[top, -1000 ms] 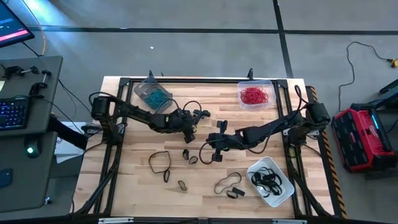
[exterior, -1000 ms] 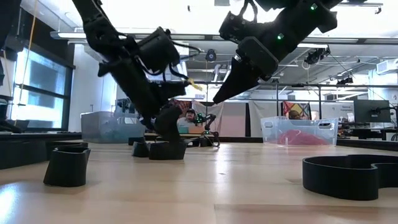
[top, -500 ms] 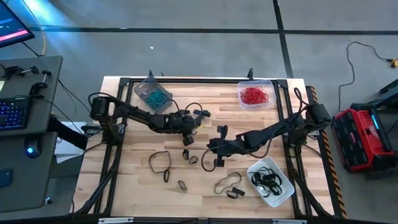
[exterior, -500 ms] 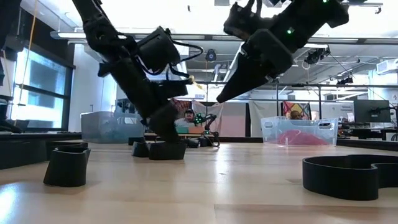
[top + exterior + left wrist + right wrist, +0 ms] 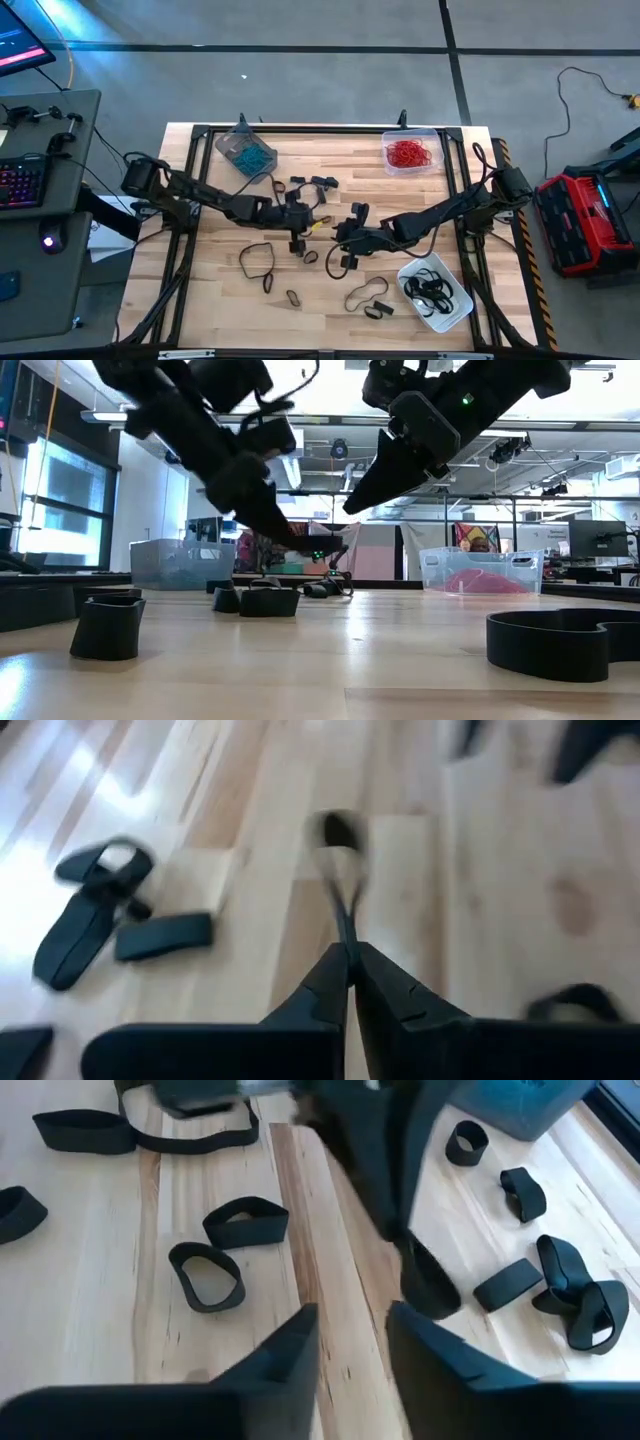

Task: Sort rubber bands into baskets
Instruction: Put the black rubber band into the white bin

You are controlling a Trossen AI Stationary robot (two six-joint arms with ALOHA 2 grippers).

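My left gripper point(image 5: 350, 960) is shut on one black rubber band point(image 5: 338, 870) above the table's middle point(image 5: 297, 240). It is raised off the wood in the low view point(image 5: 300, 545). My right gripper point(image 5: 352, 1325) stands open and holds nothing, just right of it point(image 5: 342, 263) and also above the table point(image 5: 350, 510). Loose black rubber bands point(image 5: 258, 260) point(image 5: 311, 257) point(image 5: 367, 296) lie flat on the table. Three baskets stand on it: one with teal bands point(image 5: 245, 150), one with red bands point(image 5: 410, 152), one with black bands point(image 5: 435, 290). My left gripper pinches the black band's near end point(image 5: 347, 935) flat between its two fingertips. The fingers slant down from the table's left side. The rest of the loop point(image 5: 335, 830) reaches out beyond the fingertips. It hangs above the table, as the right wrist view point(image 5: 428, 1285) shows.
More black bands lie toward the far edge point(image 5: 300, 185) and near the front point(image 5: 292, 297). A dark frame point(image 5: 300, 130) runs round the table's edges. Bare wood lies at the table's near left.
My left gripper has taken hold of a black band on the table. It has risen clear with the band and drawn toward the near edge. My right gripper's fingers have parted, and that arm has barely shifted.
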